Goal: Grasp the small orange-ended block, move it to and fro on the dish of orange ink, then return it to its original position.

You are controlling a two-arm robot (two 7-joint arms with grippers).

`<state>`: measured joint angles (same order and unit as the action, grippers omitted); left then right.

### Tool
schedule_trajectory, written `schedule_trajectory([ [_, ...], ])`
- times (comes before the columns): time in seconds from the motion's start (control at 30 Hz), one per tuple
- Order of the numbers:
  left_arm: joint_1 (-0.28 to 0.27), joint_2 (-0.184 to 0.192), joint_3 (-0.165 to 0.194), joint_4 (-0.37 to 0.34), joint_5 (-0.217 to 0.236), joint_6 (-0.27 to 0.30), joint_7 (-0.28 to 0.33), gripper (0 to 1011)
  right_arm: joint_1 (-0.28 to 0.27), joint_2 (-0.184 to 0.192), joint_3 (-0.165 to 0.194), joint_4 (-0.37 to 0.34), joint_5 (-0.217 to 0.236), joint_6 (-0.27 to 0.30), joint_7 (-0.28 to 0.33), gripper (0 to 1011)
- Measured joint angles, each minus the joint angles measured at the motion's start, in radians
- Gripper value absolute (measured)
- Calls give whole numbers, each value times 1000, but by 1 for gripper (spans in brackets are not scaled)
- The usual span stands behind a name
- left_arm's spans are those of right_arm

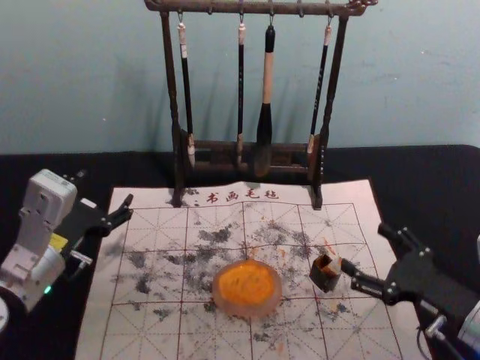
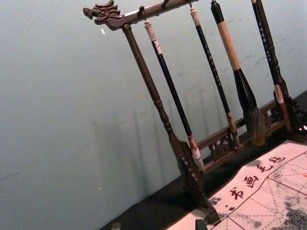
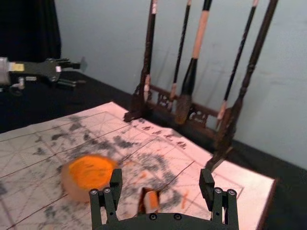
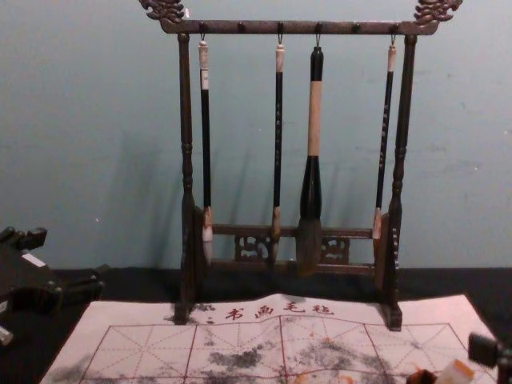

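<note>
In the head view my right gripper stands open just right of the small block, which leans in a dark square holder. The right wrist view has the block with its orange end up, low between the spread fingers of the right gripper, not gripped. Left of the holder lies the round dish of orange ink. My left gripper is parked open at the mat's left side; its fingertips edge into the left wrist view, with the left gripper apart there too.
A dark wooden rack with several hanging brushes stands behind, at the back of the marked writing mat. A large brush hangs near its middle. Black cloth borders the mat.
</note>
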<state>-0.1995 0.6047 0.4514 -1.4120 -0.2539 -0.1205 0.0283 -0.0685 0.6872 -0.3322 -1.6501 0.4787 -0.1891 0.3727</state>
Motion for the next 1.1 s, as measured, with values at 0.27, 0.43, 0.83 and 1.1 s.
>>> schedule_trajectory([
  [0.27,0,0,0,0,0,0,0,1001,-12,-14,-7,6,-1,32,32,1000],
  [0.43,0,0,0,0,0,0,0,1001,-11,-26,-11,23,-13,58,41,1000],
  [0.83,0,0,0,0,0,0,0,1001,12,-57,-8,74,-48,84,62,1000],
  [1.1,0,0,0,0,0,0,0,1001,31,-83,1,105,-64,86,79,1000],
])
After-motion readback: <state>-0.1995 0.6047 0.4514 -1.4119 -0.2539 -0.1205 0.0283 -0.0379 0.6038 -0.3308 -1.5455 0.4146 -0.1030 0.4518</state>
